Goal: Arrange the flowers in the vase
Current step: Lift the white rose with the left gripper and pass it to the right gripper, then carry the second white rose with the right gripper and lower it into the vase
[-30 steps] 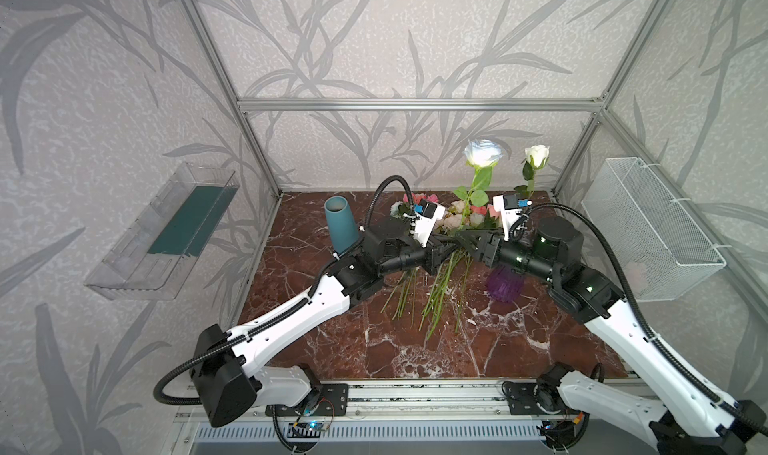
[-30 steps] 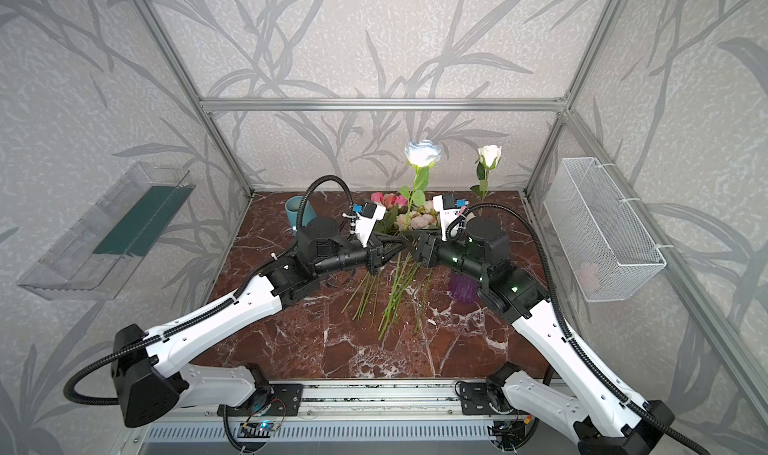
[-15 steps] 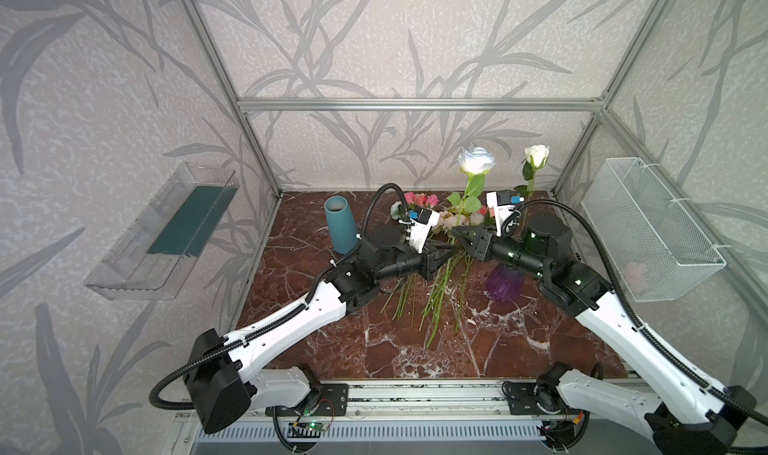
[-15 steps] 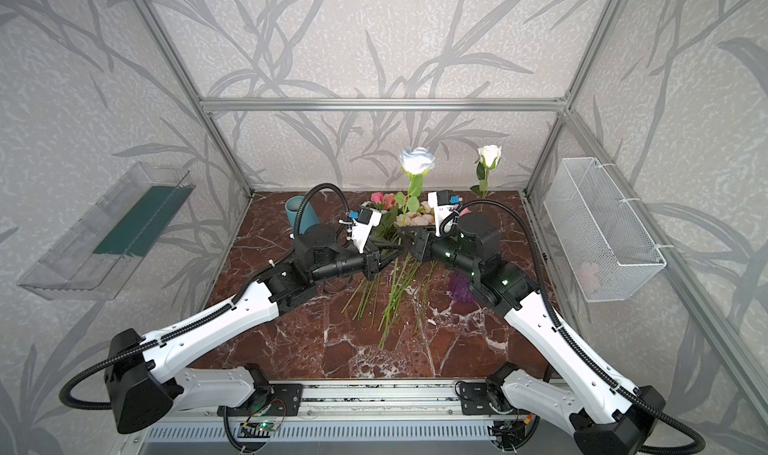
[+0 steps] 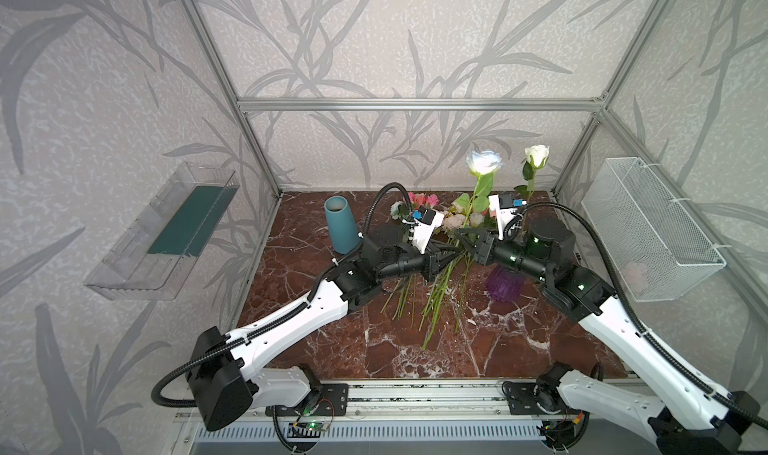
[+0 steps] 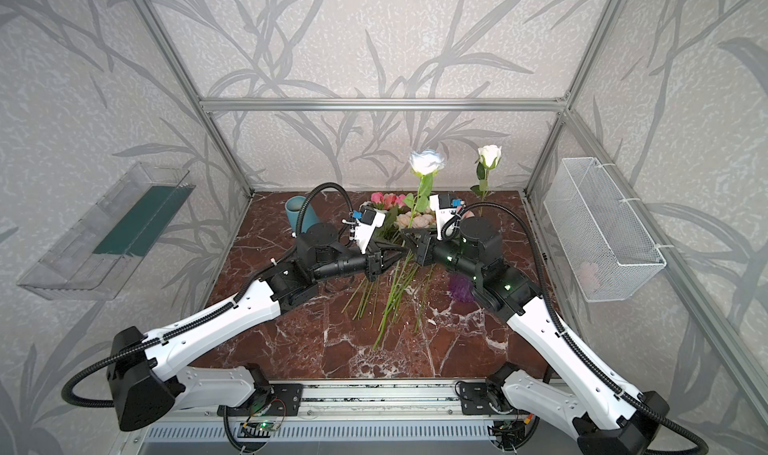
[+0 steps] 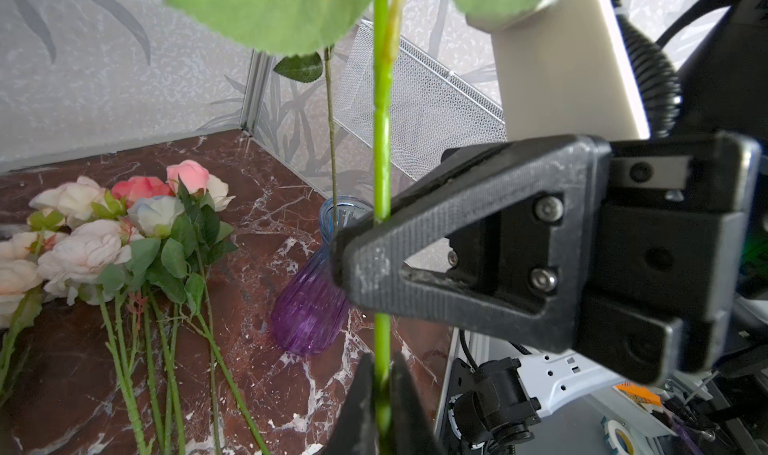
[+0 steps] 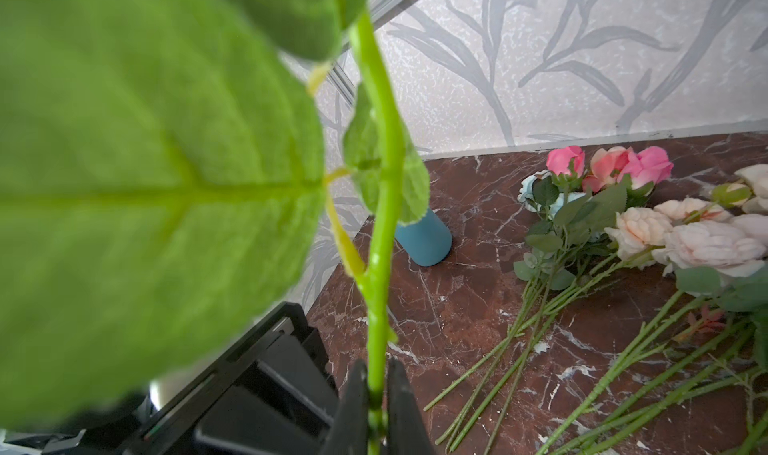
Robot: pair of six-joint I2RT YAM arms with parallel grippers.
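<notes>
- trust right gripper [image 8: 377,374], shut on pale blue rose [image 5: 483,162] stem.
- spread left gripper [image 7: 382,363] wide (pinching stem or slack: cannot tell), then carry to purple vase [image 7: 309,307].

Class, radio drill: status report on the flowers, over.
Right end effector shut on stem of pale blue rose; left end effector around it, grip unclear. White rose already in purple vase.
</notes>
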